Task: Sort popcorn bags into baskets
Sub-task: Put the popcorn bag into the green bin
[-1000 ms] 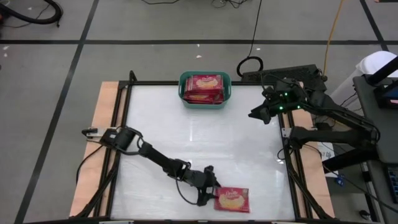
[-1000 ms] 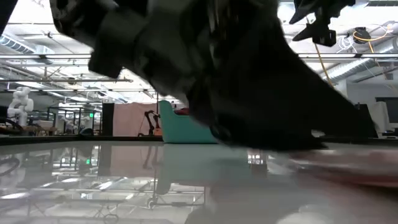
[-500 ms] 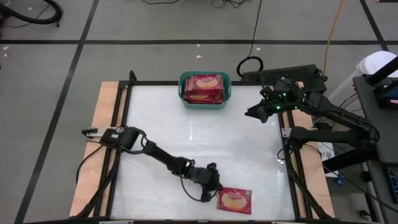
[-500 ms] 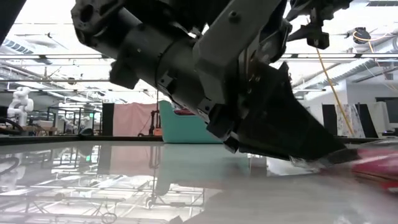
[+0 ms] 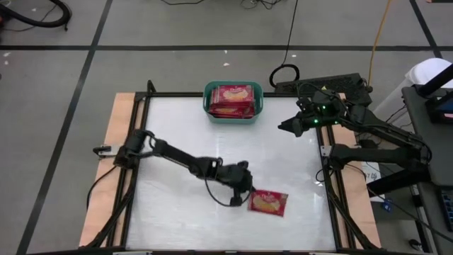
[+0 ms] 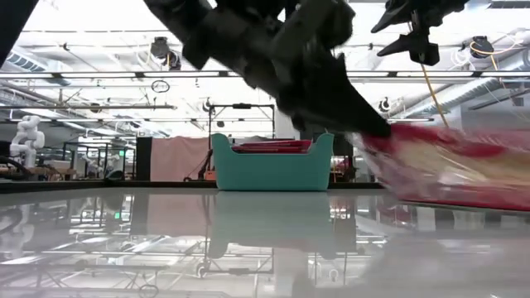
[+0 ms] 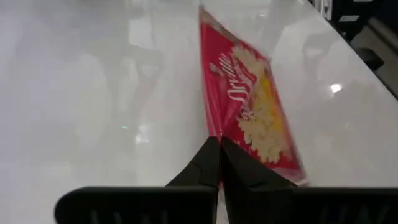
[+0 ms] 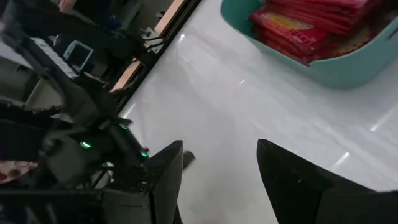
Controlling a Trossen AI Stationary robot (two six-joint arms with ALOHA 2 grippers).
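The left gripper [image 5: 247, 196] is clamped on the edge of a red popcorn bag [image 5: 268, 202] — the bag is held up off the tabletop [image 5: 283, 163], well apart from the teal basket [image 5: 233, 101]. More bags [image 5: 232, 98] are piled in that basket. Just beside the basket, the right gripper [image 5: 283, 127] is held open — nothing in it.

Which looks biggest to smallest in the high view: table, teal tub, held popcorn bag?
1. White rectangular table.
2. Teal plastic rectangular tub.
3. Flat red popcorn bag in the left pincer, clearly smaller than the tub.

Red popcorn bag [image 5: 267, 202] with yellow popcorn print, teal-green basket [image 5: 233, 113], white table [image 5: 184, 134]
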